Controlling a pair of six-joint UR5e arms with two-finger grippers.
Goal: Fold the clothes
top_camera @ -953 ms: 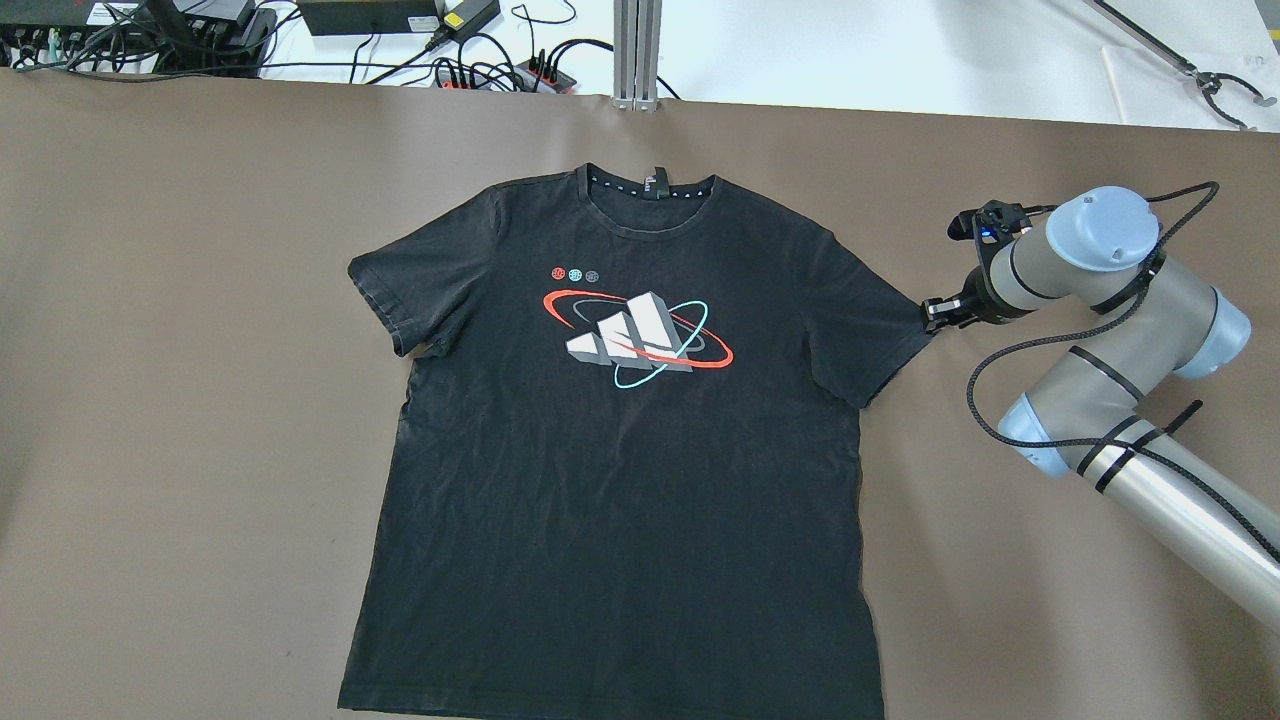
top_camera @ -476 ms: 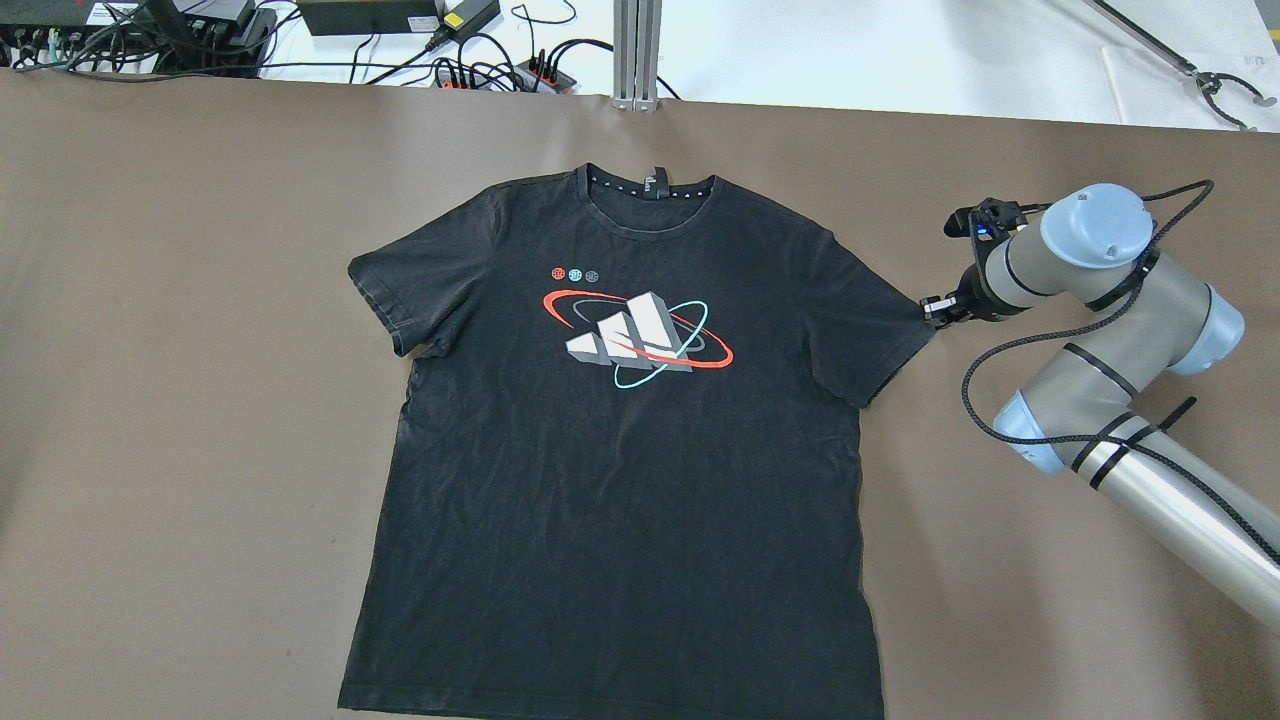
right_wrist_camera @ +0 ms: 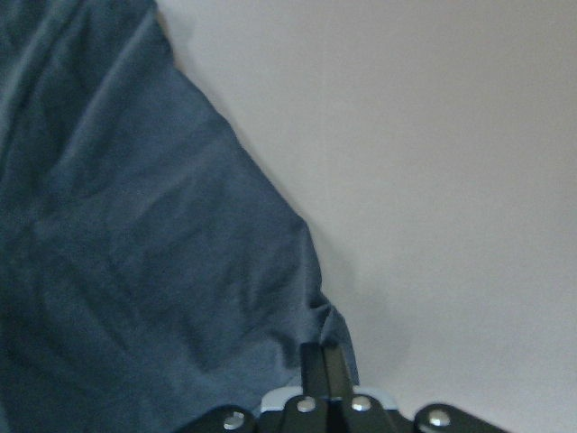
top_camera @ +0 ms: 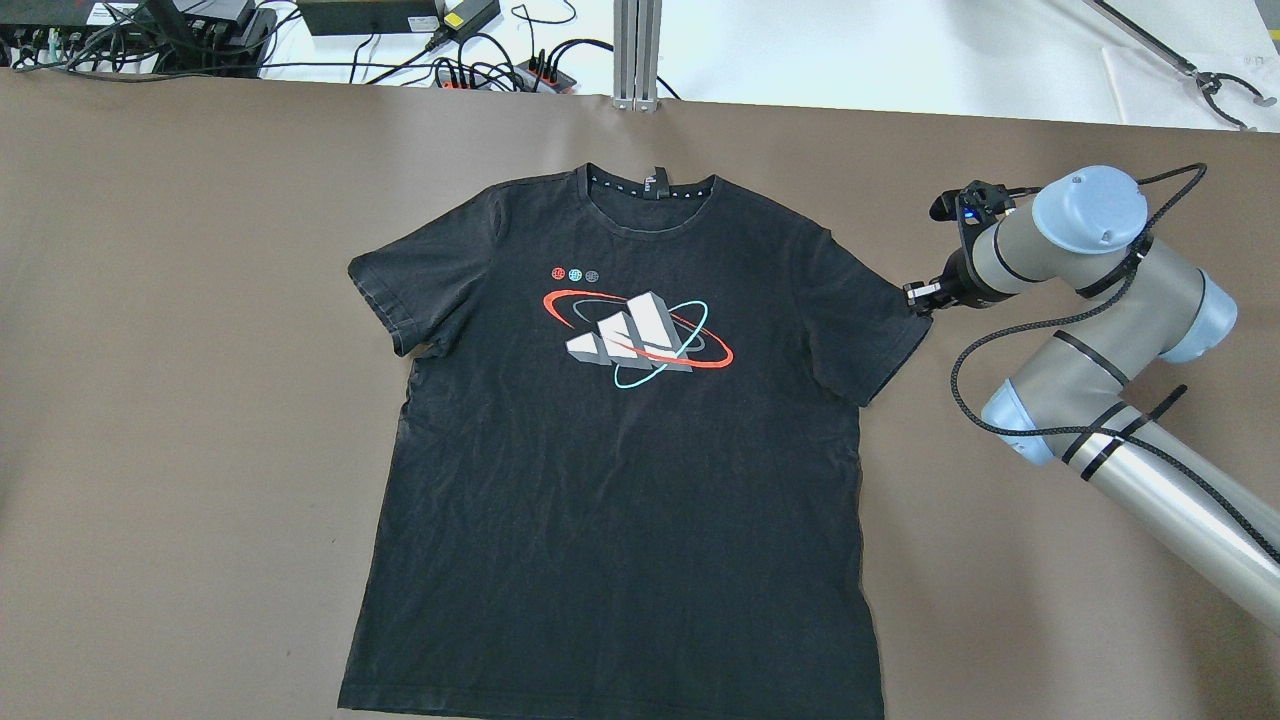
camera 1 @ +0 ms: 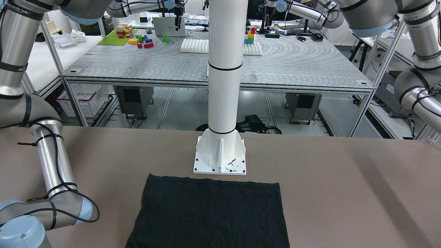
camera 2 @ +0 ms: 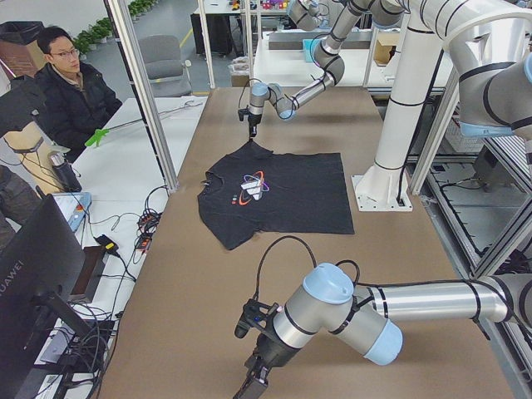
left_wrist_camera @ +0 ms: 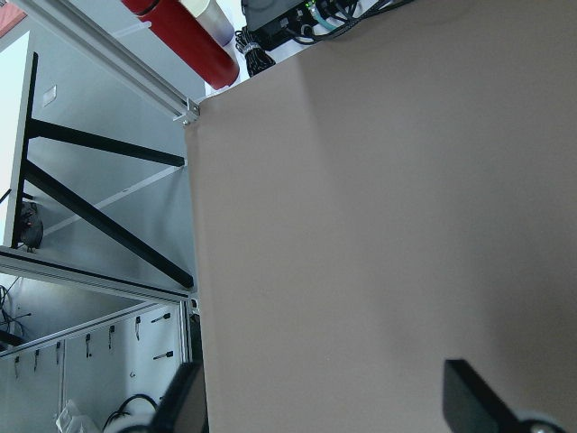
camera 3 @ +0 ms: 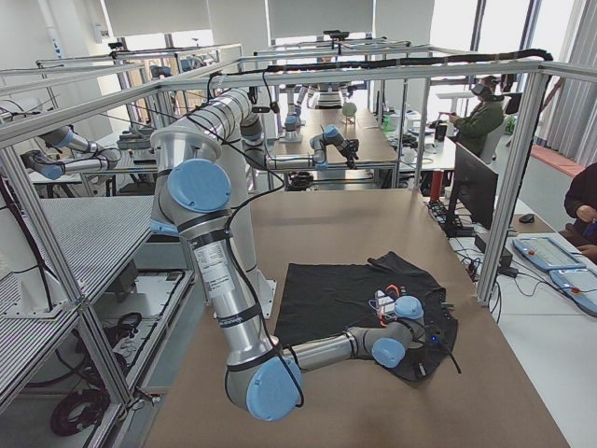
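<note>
Right gripper (top_camera: 918, 297) pinched shut on sleeve hem (top_camera: 900, 325) of black T-shirt (top_camera: 620, 470) | shirt body lies to its left — collar far side | left gripper (left_wrist_camera: 325, 397) wide open, well apart over bare table (top_camera: 200, 400).

Brown table (top_camera: 200, 400) under flat black T-shirt (top_camera: 620, 480)

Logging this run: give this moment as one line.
black printed fabric T-shirt spread on brown table; right gripper shut on sleeve; left gripper open

A white pole (camera 1: 224, 86) stands on the brown table (camera 1: 344, 189).
</note>
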